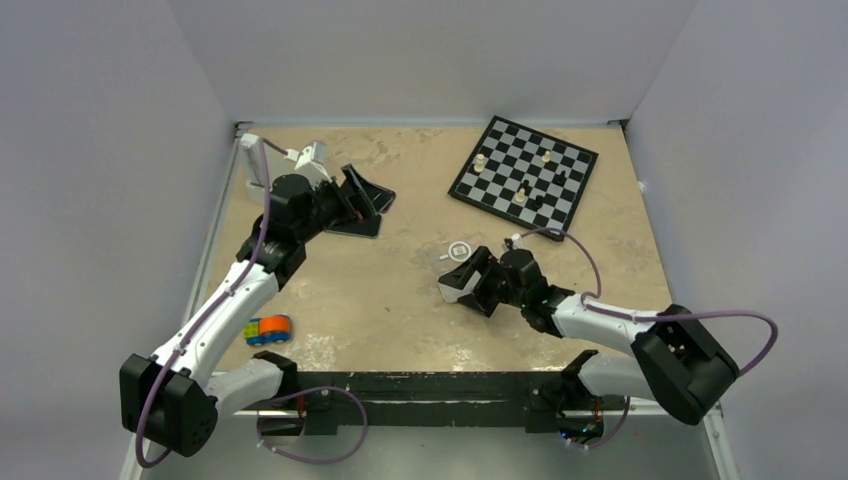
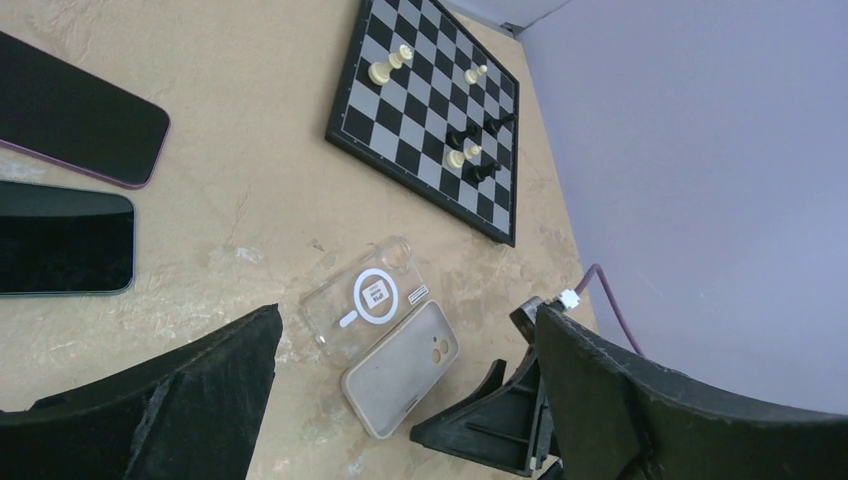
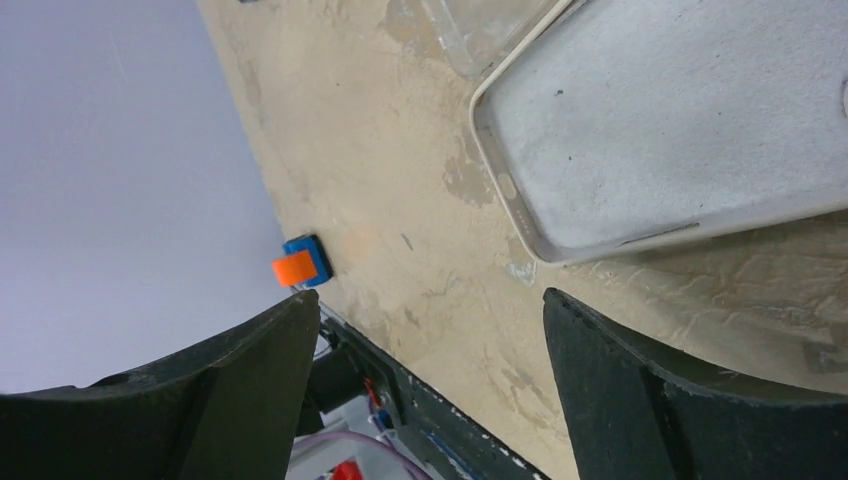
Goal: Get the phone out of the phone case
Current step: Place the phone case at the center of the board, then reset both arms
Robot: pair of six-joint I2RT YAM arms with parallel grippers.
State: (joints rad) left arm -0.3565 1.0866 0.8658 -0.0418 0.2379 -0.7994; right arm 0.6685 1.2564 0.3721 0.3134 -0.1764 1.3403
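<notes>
Both left pincer (image 2: pixel 407 320) and right pincer (image 3: pixel 430 298) gape open and empty, phone case (image 2: pixel 372 300) lies bare on the worktop (image 2: pixel 250 120) just beside a grey case (image 2: pixel 400 372), the phone (image 2: pixel 85 110) (purple-edged one, I think) well apart.

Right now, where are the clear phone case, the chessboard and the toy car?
clear phone case (image 2: pixel 372 297), left wrist view, its white ring.
chessboard (image 2: pixel 390 120), left wrist view, bare squares.
toy car (image 1: pixel 269 329), top view, its body.

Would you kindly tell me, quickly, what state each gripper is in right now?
Left gripper: open, jaws spread wide, holding nothing.
Right gripper: open, jaws spread wide, holding nothing.
</notes>
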